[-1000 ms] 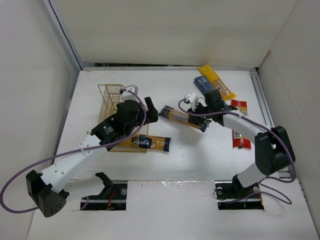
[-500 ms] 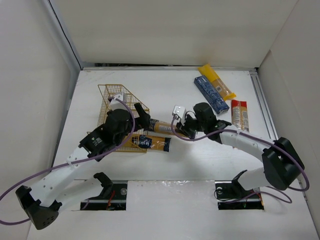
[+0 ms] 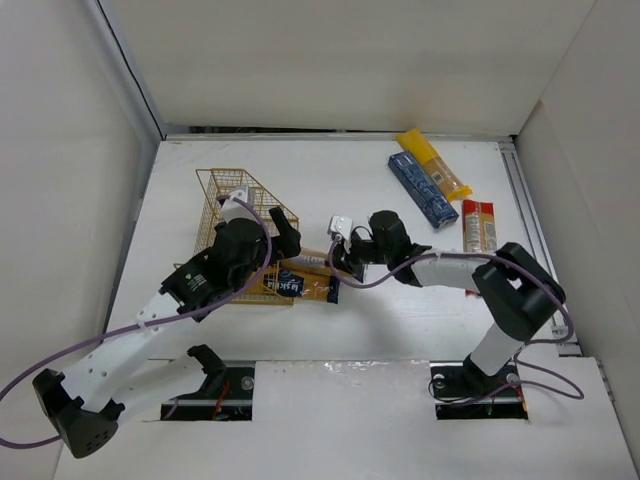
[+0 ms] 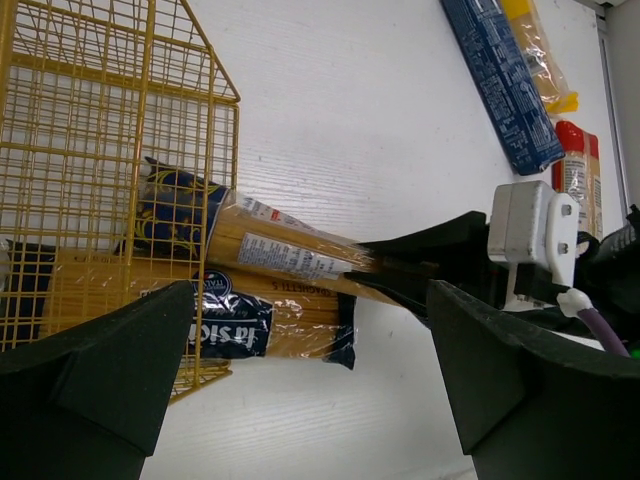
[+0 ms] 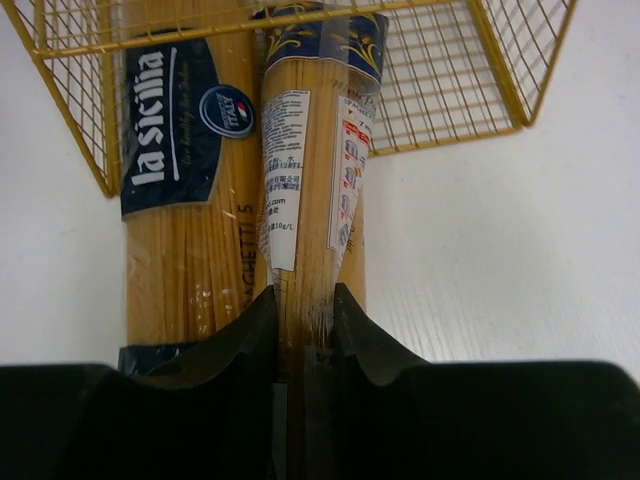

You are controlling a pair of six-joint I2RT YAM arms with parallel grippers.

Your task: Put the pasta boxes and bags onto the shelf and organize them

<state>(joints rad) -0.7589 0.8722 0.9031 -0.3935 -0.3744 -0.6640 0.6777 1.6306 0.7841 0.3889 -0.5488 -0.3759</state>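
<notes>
The gold wire shelf (image 3: 228,205) lies on the table left of centre. An orange-yellow pack with a dark blue label (image 3: 300,287) lies with one end in the shelf and also shows in the right wrist view (image 5: 180,230). My right gripper (image 5: 305,320) is shut on a clear-and-blue spaghetti bag (image 5: 310,150). The bag's far end reaches into the shelf's open end (image 5: 450,90), beside the labelled pack. My left gripper (image 4: 320,400) is open and empty above the shelf's open end (image 4: 100,150). From above, the left gripper (image 3: 287,232) and the right gripper (image 3: 338,262) are close together.
A dark blue box (image 3: 422,188), a yellow bag (image 3: 435,165) and a shorter red-orange pack (image 3: 478,225) lie at the back right of the table. White walls enclose the table on three sides.
My right gripper has carried the clear-and-blue bag left from the table's middle, and the bag's end is now in the shelf. My left arm has drawn back toward the shelf.
</notes>
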